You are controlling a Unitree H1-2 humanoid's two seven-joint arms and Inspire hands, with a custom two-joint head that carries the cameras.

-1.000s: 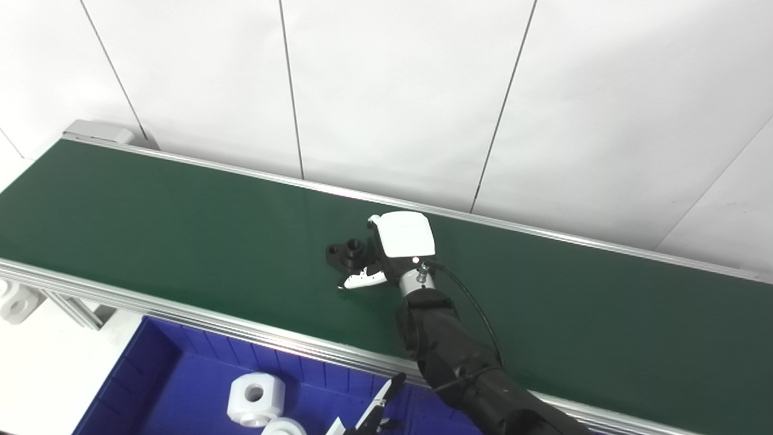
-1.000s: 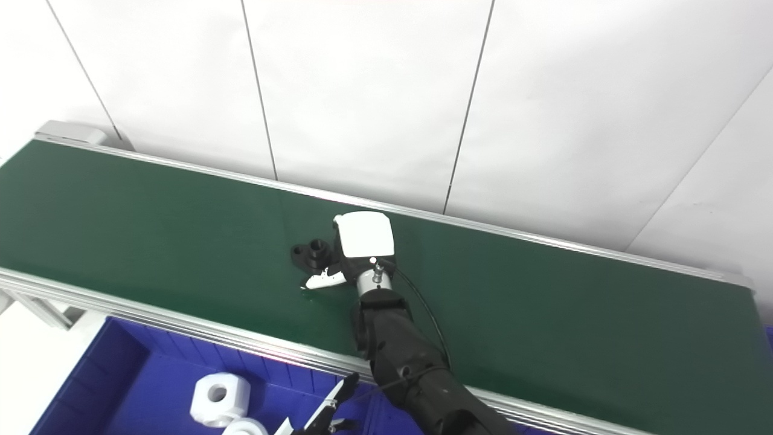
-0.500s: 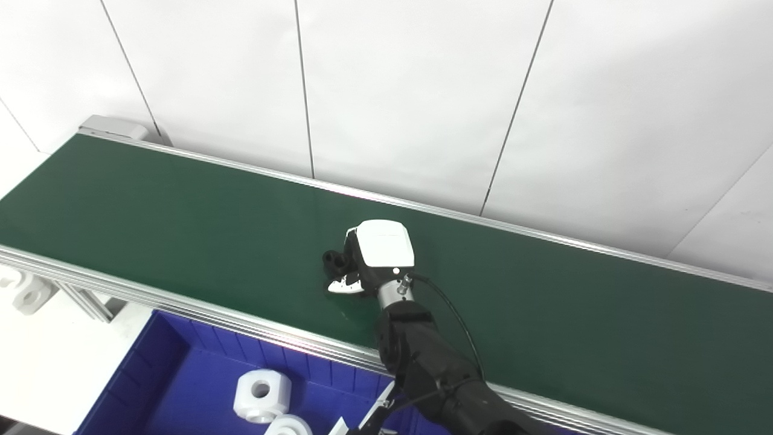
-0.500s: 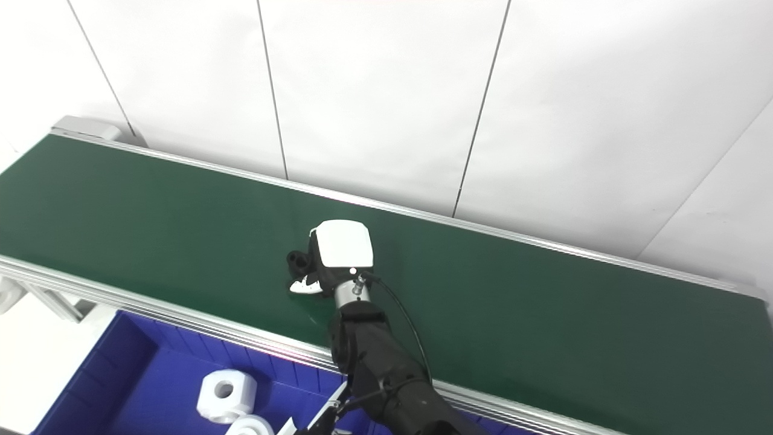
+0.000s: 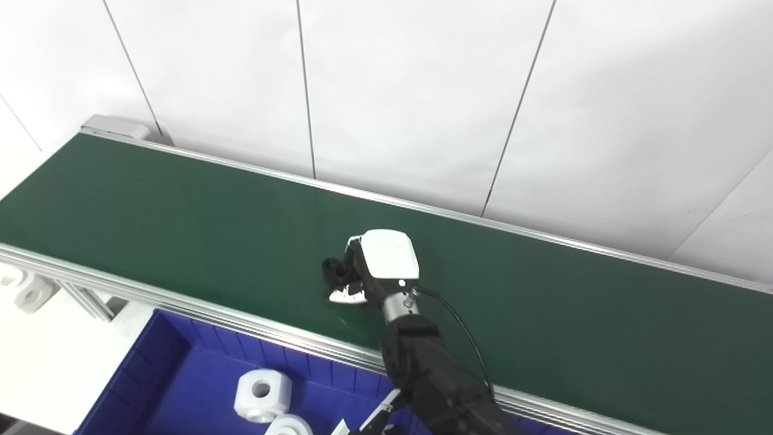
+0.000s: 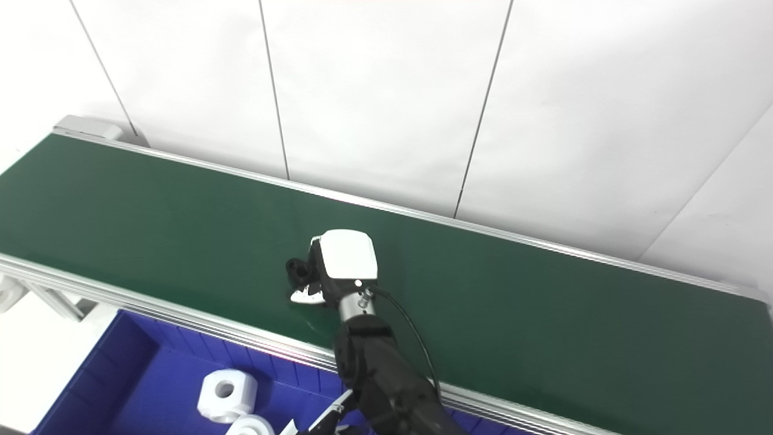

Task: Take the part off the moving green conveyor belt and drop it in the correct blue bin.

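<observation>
The right hand (image 5: 377,269) was closed around the small black plastic flanged part (image 5: 336,270) on the green conveyor belt (image 5: 181,223). The part looked light, stiff, a little smooth; holding across its body seemed safest.

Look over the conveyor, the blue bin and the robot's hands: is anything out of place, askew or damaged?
Nothing stands out. The right hand is closed around the black part on the green belt. Two white parts lie in the blue bin. No damage shows.

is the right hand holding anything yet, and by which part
The right hand is closed around the black part on the green belt, gripping its right end; its left end sticks out. Whether it is lifted cannot be told.
</observation>
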